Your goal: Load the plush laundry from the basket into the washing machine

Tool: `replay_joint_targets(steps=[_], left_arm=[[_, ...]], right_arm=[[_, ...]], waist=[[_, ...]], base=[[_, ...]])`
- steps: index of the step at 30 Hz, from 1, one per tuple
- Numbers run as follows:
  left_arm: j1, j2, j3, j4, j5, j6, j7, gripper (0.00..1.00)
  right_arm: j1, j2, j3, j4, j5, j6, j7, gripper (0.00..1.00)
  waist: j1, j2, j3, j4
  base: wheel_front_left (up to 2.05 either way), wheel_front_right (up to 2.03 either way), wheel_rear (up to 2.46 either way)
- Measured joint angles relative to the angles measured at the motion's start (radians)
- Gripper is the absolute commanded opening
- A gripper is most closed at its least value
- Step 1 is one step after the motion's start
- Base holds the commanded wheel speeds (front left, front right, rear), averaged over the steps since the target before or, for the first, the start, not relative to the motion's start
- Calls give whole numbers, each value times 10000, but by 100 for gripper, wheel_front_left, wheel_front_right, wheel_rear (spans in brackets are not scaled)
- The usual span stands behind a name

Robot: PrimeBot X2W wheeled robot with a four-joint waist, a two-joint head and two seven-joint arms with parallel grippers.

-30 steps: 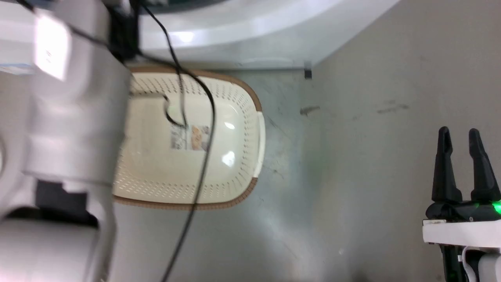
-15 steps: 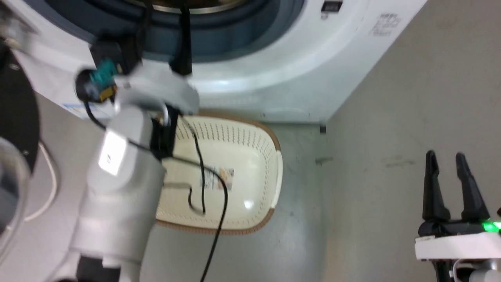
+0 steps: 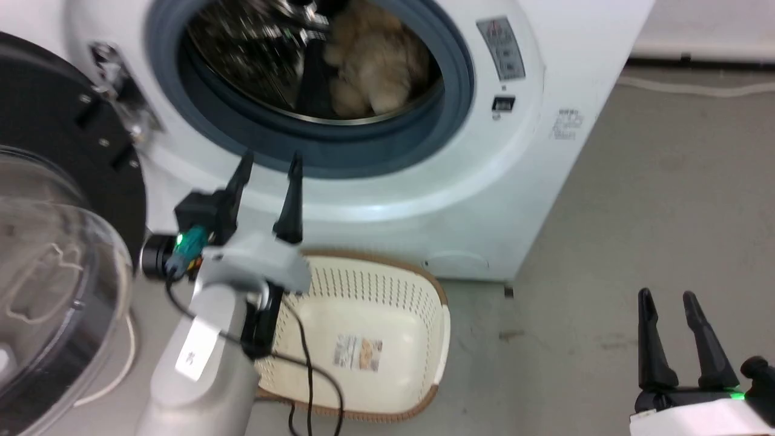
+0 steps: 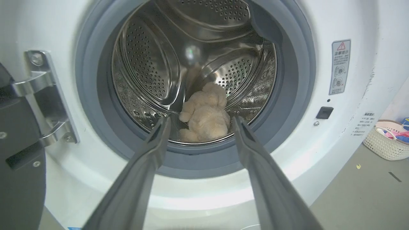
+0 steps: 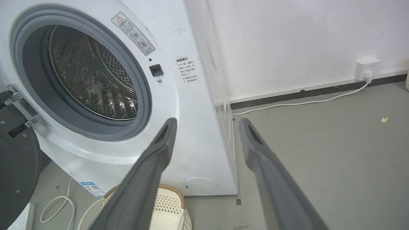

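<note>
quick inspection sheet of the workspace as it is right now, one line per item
surface: grey floor, a few dark marks
job's things: plush laundry lies in the drum of the washing machine, whose door is swung open; basket sits on the floor before the machine, no laundry in the part that shows
clutter: small white hamper with coloured items beside the machine; yellow scrap on the floor
grippers: left gripper open, empty, aimed at the drum opening; right gripper open, empty, over the floor
cables: black cable from the left arm hangs over the basket; white cord runs to a wall socket
surroundings: white wall
</note>
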Motion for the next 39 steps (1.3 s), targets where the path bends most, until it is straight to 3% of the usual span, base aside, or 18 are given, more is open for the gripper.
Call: replay_joint_targets(steps=[14, 29, 39], left_arm=[[2716, 662, 128, -2157, -337, 353, 941, 100], [4973, 1246, -25, -4065, -341, 635, 1599, 100], [5698, 1239, 67, -4681, -470, 878, 1567, 100]], right_arm=[[487, -2, 13, 347, -591, 0, 0, 100], [754, -2, 196, 673, -1101, 0, 0, 100], [919, -2, 309, 688, -1106, 0, 4, 100]], waist=[[3, 0, -1451, 408], [3, 0, -1846, 278], [3, 0, -1940, 262]], base=[[0, 0, 0], [0, 0, 0], [0, 0, 0]])
